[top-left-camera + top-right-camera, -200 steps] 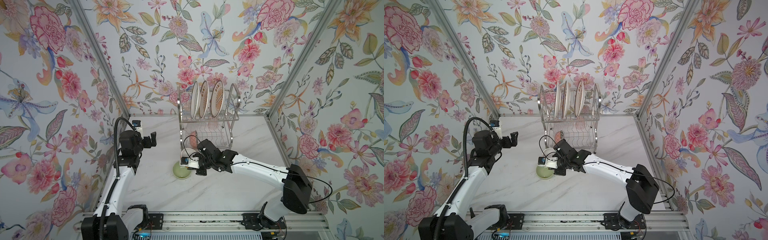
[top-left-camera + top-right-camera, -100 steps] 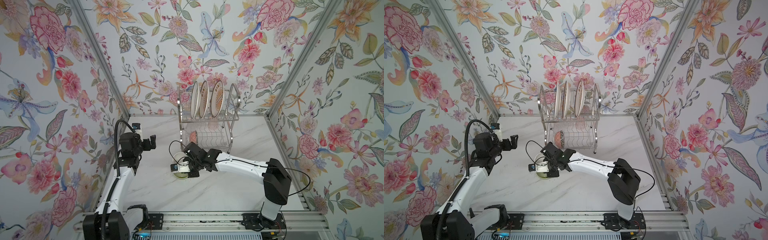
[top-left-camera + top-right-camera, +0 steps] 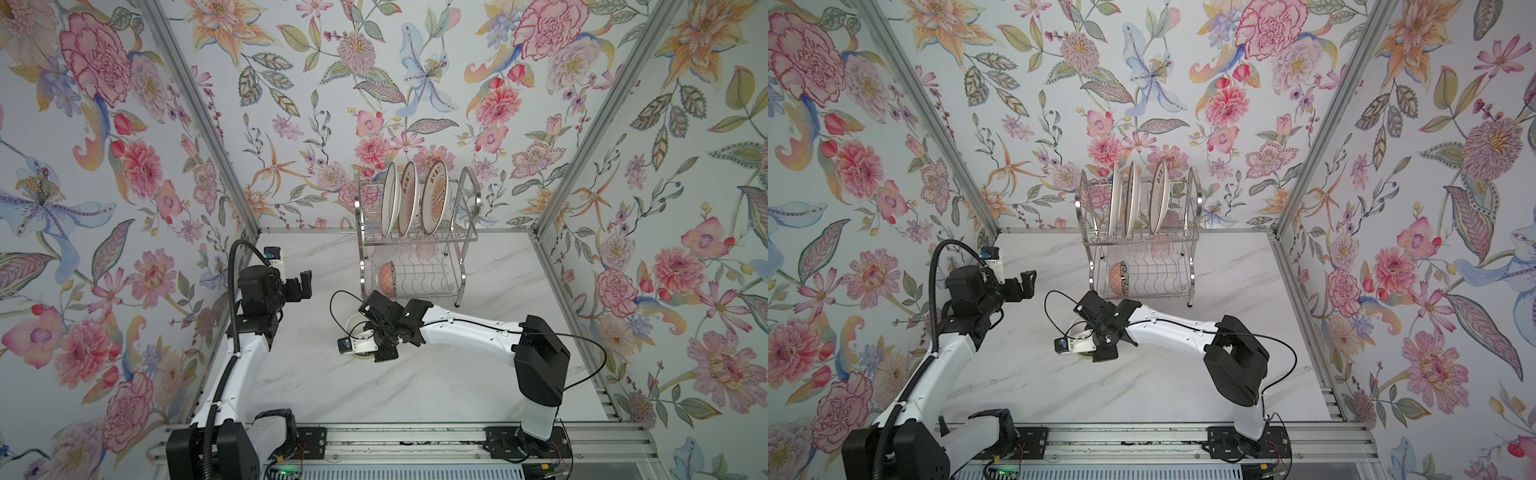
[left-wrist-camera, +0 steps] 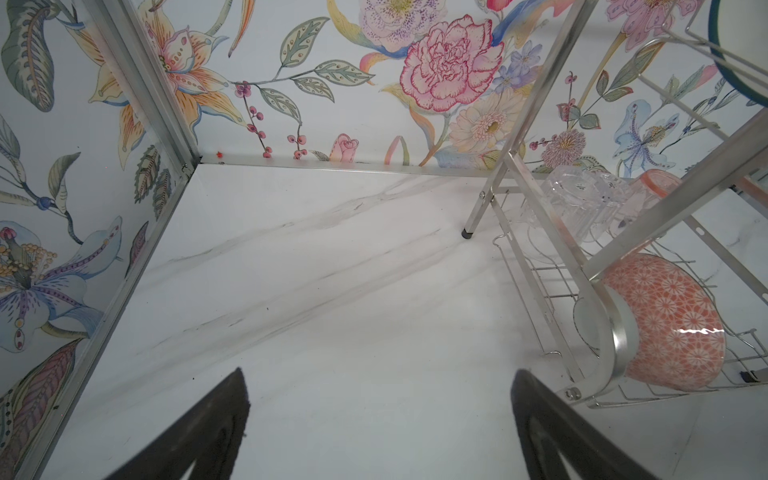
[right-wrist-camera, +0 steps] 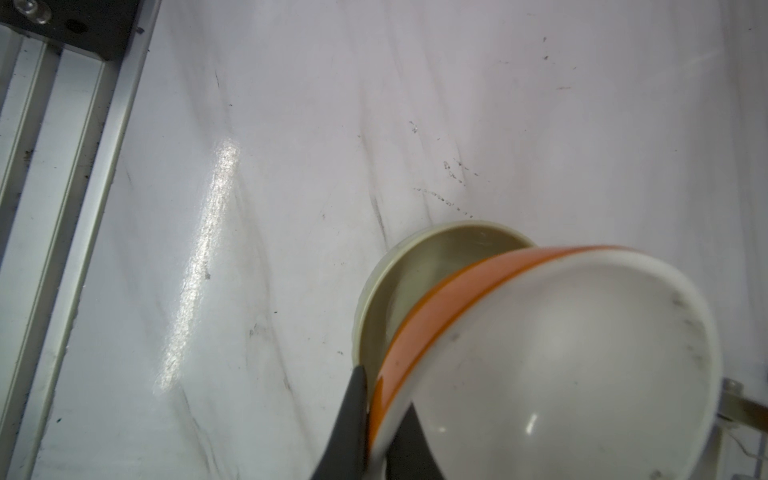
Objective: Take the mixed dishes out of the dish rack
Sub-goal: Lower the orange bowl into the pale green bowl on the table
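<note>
While the right tool [image 5: 380,399] grips the orange bowl [image 5: 561,353] just above the pale green bowl [image 5: 415,266], level it and lower gently before release. The left tool [image 4: 380,374] gapes empty.

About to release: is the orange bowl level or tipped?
Tipped: the orange bowl slants over the green bowl, its rim pinched in the shut right tool.

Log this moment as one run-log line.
right jaws: shut on orange bowl rim, bowl tilted over pale green bowl | left jaws: open, empty | dish rack: three plates, patterned bowl, cups
</note>
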You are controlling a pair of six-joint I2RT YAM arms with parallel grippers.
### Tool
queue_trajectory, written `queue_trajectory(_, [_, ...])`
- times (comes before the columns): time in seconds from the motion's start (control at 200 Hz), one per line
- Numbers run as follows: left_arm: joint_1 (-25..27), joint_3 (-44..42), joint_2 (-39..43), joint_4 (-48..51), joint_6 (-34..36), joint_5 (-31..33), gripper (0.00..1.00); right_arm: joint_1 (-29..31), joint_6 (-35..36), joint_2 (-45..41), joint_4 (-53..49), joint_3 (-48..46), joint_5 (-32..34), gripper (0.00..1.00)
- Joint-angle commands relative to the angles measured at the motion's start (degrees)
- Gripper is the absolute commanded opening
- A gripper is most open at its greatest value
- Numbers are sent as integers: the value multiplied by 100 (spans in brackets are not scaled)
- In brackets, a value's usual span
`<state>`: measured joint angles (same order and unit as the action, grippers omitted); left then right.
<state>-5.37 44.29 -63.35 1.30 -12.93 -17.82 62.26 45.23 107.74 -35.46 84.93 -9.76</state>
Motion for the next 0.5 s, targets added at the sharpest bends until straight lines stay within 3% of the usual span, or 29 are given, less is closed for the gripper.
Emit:
queue_trajectory(0.0, [-69, 0, -45, 11, -52, -145, 99, 44, 43, 140, -204, 230, 163, 3])
queue_trajectory(0.49, [-69, 101, -186, 93, 54, -247, 99, 97, -20, 471, -556, 630, 202, 11])
